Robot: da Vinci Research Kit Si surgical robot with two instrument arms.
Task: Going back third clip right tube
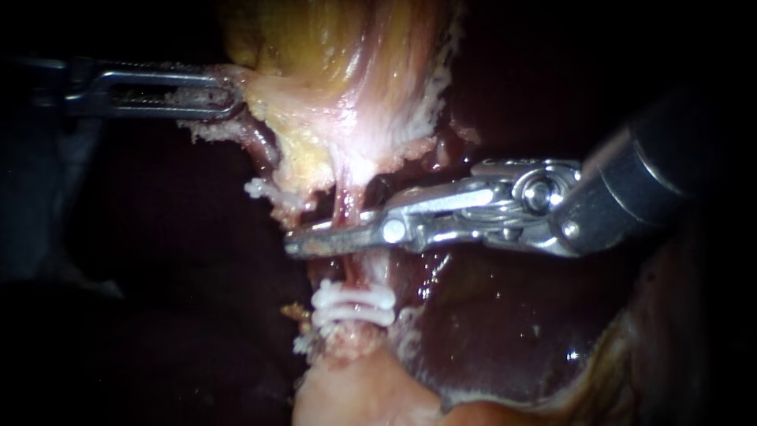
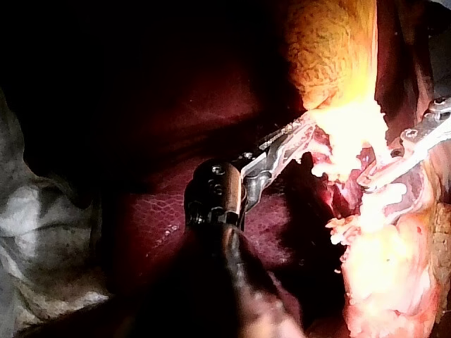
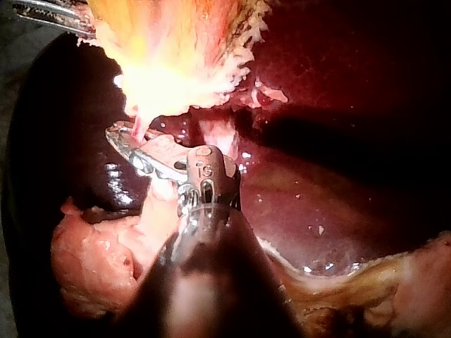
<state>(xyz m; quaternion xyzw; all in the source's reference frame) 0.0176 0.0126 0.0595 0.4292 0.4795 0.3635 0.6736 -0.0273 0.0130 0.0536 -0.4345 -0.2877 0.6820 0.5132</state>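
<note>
A: State of the left pincer (image 1: 225, 99)?
B: Clamped on the frayed edge of the gallbladder (image 1: 331, 71), shaft in from the left.

A: And the right pincer (image 1: 303, 243)?
B: Lay across the tube (image 1: 348, 207), which ran down from the gallbladder and went out of sight behind it. Could not tell whether it was open or closed.

A: Where were the clips (image 1: 352, 305)?
B: White, stacked on that same tube, just below the right pincer and apart from it. The liver (image 1: 505, 331), dark and wet, lay to their right.

A: What did the wrist views add?
B: Left wrist view: the hinge of the left pincer, both halves running into glare-lit tissue, with the right pincer beyond it, tip at the tube. A pale wrinkled sheet (image 2: 42, 232) beside the liver showed well only there. Clips were lost in the glare.
B: Right wrist view: the right instrument from behind, its tip at the foot of the pink tube, broad liver beside it. The left instrument was a sliver at the far edge. Clips were not made out.
</note>
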